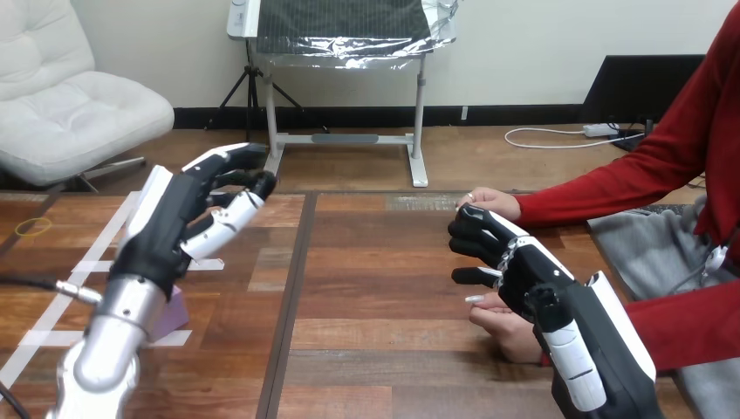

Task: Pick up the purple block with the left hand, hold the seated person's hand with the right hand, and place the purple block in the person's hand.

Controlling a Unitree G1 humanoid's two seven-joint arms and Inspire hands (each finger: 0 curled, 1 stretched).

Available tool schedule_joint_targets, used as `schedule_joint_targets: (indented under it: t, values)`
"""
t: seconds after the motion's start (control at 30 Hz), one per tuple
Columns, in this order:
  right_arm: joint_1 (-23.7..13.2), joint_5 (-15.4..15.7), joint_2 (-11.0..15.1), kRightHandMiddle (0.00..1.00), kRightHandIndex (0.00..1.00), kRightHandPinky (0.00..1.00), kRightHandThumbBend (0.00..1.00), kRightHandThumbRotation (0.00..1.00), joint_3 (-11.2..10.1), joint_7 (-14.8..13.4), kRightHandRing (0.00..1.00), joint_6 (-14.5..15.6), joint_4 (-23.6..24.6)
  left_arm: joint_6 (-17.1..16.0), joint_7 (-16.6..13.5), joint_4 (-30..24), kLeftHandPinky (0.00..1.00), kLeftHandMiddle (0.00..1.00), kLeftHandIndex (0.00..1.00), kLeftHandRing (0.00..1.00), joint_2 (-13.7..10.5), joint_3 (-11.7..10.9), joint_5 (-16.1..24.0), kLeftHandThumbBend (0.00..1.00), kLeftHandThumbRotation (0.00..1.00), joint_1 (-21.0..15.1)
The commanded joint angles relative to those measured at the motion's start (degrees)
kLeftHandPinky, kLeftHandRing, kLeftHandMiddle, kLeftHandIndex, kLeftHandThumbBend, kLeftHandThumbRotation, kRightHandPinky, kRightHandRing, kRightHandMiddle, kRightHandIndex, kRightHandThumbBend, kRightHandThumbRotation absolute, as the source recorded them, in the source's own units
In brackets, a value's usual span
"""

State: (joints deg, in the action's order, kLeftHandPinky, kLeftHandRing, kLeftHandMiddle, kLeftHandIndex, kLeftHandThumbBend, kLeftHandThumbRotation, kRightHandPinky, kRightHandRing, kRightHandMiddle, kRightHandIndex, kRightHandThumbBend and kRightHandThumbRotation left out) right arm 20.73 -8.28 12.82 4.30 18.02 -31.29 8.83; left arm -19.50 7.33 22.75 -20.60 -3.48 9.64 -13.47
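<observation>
The purple block point(177, 307) lies on the wooden table point(384, 288) at the left, partly hidden behind my left forearm. My left hand point(179, 218) hovers well above the table, beyond the block, with its fingers relaxed and nothing in it. My right hand point(524, 266) sits over the person's hand point(502, 327), which rests on the table at the right. Its fingers are loosely bent and I see none of them curled round that hand. The person's other hand point(490, 202) rests just beyond my right fingertips.
White tape lines point(78, 288) cross the table's left part, and a dark seam point(292, 297) runs down its middle. A yellow ring point(33, 227) lies at the far left. The person's red sleeves point(611, 188) come in from the right.
</observation>
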Motion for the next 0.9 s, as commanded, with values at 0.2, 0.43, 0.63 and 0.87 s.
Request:
schedule_joint_targets:
  t: [0.2, 0.43, 0.63, 0.87]
  values:
    - [-2.48, -1.31, -1.25, 0.85, 0.86, 0.75, 0.66, 1.0, -0.81, -0.3, 0.85, -1.62, 2.08, 2.65, -0.48, 14.49, 0.72, 0.84, 0.81, 0.82, -3.42, 1.22, 2.33, 0.52, 0.66, -15.08]
    - [-2.11, -1.07, -1.04, 0.85, 0.86, 0.75, 0.66, 1.0, -0.85, -0.35, 0.84, -1.28, 2.56, 2.82, -0.91, 21.24, 0.71, 0.84, 0.82, 0.8, -4.22, 2.23, 4.16, 0.55, 0.65, -18.92]
    - [-1.85, -1.31, -0.92, 0.85, 0.86, 0.75, 0.66, 1.0, -0.88, -0.25, 0.84, -1.11, 2.87, 2.79, -1.66, 25.93, 0.71, 0.83, 0.82, 0.8, -4.75, 2.94, 5.99, 0.55, 0.62, -21.59]
    - [-1.62, -1.13, -0.84, 0.85, 0.86, 0.75, 0.66, 1.0, -1.07, -0.36, 0.85, -1.25, 3.02, 3.07, -2.45, 30.72, 0.71, 0.83, 0.82, 0.8, -5.29, 3.7, 7.77, 0.54, 0.58, -24.16]
